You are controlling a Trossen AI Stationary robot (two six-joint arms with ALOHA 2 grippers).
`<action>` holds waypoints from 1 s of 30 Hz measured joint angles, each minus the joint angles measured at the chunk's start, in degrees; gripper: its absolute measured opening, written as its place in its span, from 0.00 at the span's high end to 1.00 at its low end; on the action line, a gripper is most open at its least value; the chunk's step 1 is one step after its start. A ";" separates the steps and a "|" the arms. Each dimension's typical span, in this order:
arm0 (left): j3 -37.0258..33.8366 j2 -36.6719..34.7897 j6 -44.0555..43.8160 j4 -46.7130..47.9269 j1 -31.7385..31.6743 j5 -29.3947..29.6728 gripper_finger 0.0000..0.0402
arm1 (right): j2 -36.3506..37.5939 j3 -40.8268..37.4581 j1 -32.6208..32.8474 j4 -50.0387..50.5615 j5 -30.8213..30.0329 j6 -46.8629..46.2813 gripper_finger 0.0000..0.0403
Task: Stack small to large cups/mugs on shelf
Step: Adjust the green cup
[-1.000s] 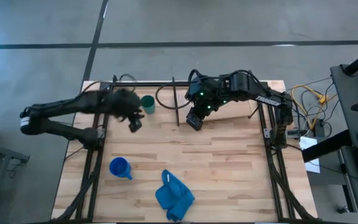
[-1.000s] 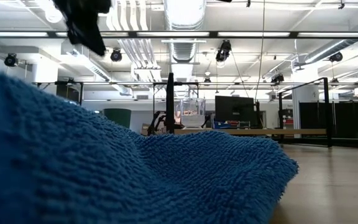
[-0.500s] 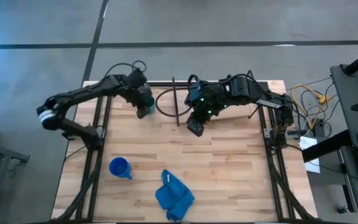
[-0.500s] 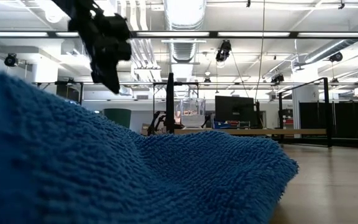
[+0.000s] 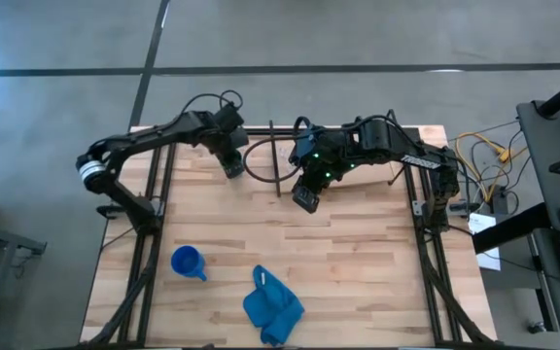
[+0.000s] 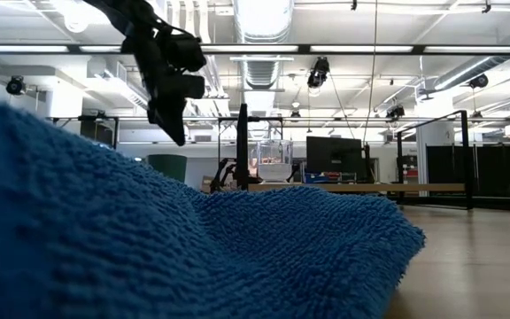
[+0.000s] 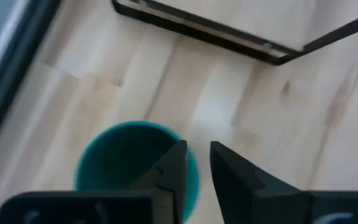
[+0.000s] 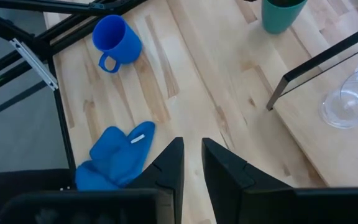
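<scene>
My left gripper (image 5: 233, 165) hangs just above the dark green cup (image 7: 129, 171), fingers pointing down. They are open by a narrow gap over the cup's rim on the shelf side. The cup stands on its base on the table (image 8: 281, 14). The clear cup (image 8: 348, 102) stands on the light-wood shelf (image 8: 328, 134). Near the table's left near corner, the blue mug (image 5: 187, 262) sits upright. My right gripper (image 5: 305, 197) waits over the table's middle, narrowly open and empty.
A blue cloth (image 5: 272, 306) lies crumpled by the near edge and fills the low view (image 6: 149, 257). The shelf's black rod supports (image 5: 275, 160) stand between the two grippers. Bare tabletop (image 5: 358, 262) lies on the right near side.
My left gripper has swung from the near side of the green cup toward the far edge and slightly right, ending over the cup. In the low view it has dropped lower. The right arm and the cups have stayed put.
</scene>
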State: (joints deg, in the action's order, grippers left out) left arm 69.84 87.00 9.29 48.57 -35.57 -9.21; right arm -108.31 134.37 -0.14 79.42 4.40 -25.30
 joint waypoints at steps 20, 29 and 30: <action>-0.09 2.65 -1.45 1.91 0.07 0.87 0.89 | 0.00 0.00 0.00 0.00 -1.51 1.95 0.87; -0.09 -0.20 -1.47 1.44 0.07 2.25 0.89 | 0.00 0.00 0.00 0.00 -1.53 2.53 0.87; -0.11 0.00 -1.48 1.61 0.07 2.27 0.88 | 0.00 -0.02 0.00 0.00 -1.53 2.57 0.87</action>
State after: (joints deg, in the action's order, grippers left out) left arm 69.74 87.01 7.80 50.18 -35.51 -6.94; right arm -108.31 134.35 -0.14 79.42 2.87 -22.73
